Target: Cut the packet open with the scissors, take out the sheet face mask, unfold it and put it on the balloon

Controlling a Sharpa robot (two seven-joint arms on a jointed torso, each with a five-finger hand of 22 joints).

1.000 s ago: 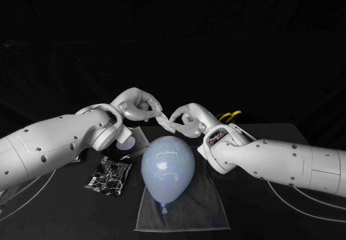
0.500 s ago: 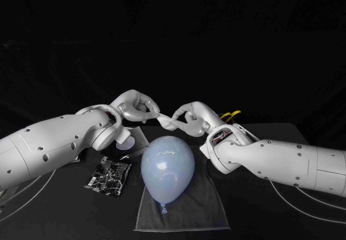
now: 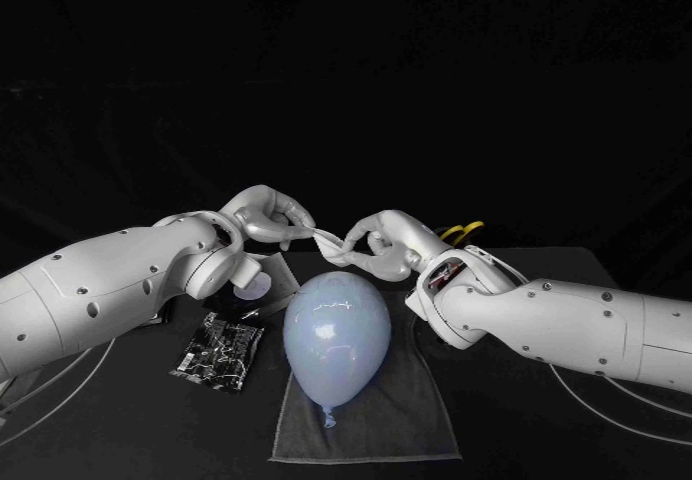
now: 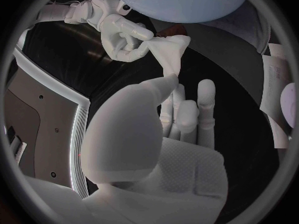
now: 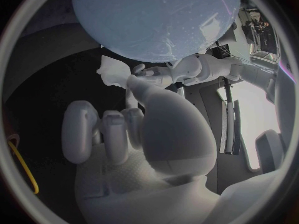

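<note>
1. Sheet face mask, white, folded small (image 3: 329, 238): in the air btwn both hands, over far part of the black tabletop (image 3: 565, 264), just beyond balloon's rounded end.
2. Left hand, silver (image 3: 268, 216): fingers (image 4: 163, 83) nip one corner of mask.
3. Right hand, silver (image 3: 378, 242): fingers (image 4: 138, 41) closed on opposite end of mask; hands near each other, not touching.
4. Balloon, pale blue, egg-shaped (image 3: 336, 335): lies on grey cloth (image 3: 387, 425), ctr of tabletop by near edge, knot toward near edge.
5. Packet, black, glossy (image 3: 216, 350): flat on tabletop, left-edge side of cloth.
6. Scissors, yellow-handled (image 3: 459, 232): toward far edge, behind right hand; blades hidden.
</note>
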